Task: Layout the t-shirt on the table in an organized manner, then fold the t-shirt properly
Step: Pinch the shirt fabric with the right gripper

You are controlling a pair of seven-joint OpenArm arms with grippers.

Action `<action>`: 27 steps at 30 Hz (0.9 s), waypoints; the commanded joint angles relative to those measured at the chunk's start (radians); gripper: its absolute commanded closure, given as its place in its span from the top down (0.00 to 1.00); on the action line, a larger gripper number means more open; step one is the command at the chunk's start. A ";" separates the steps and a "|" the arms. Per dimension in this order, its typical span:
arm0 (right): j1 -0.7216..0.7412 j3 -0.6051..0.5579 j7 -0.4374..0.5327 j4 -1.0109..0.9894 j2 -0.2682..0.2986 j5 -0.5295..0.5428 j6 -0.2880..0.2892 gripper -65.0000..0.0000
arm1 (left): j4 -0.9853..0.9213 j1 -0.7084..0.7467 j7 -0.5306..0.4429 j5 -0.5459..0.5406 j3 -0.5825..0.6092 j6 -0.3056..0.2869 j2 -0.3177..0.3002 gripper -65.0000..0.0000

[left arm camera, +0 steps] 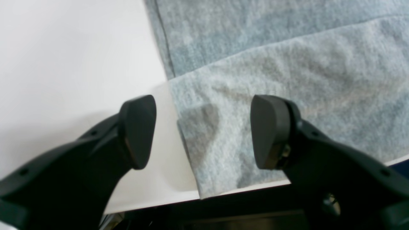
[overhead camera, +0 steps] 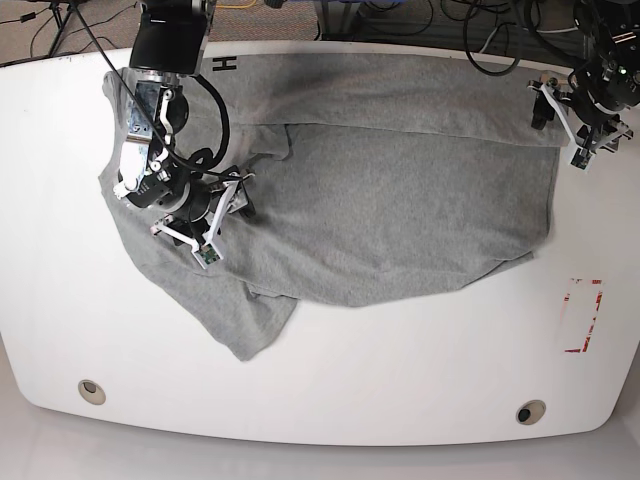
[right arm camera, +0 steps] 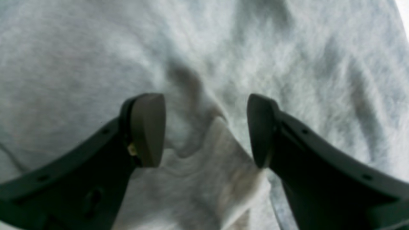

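A large heather-grey cotton t-shirt (overhead camera: 400,200) lies spread and partly folded over the far half of the wide white smooth table (overhead camera: 400,380), one sleeve trailing toward the near left. At the far right edge, the black left gripper (left arm camera: 203,131) hangs with its jaws wide apart over the shirt's hem corner and holds nothing. On the left, the black right gripper (right arm camera: 206,129) stands over a raised pucker of cloth between its parted jaws, gripping nothing.
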 commanded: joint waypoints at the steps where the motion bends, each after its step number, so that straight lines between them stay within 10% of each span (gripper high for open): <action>1: 0.024 -0.002 0.016 -0.007 0.019 0.010 0.002 0.57 | 0.013 0.001 -0.016 -0.005 -0.007 -0.001 -0.013 0.68; 7: 0.024 -0.030 0.014 -0.012 0.038 0.010 0.002 0.53 | 0.013 0.001 -0.016 -0.005 -0.007 -0.001 -0.013 0.68; 17: 0.002 -0.079 0.013 -0.007 0.061 0.010 0.002 0.07 | 0.013 0.001 -0.016 -0.005 -0.007 -0.001 -0.013 0.68; 27: -0.019 -0.091 0.013 0.048 0.061 0.010 0.002 0.07 | 0.010 0.001 -0.016 -0.005 -0.007 -0.001 -0.013 0.68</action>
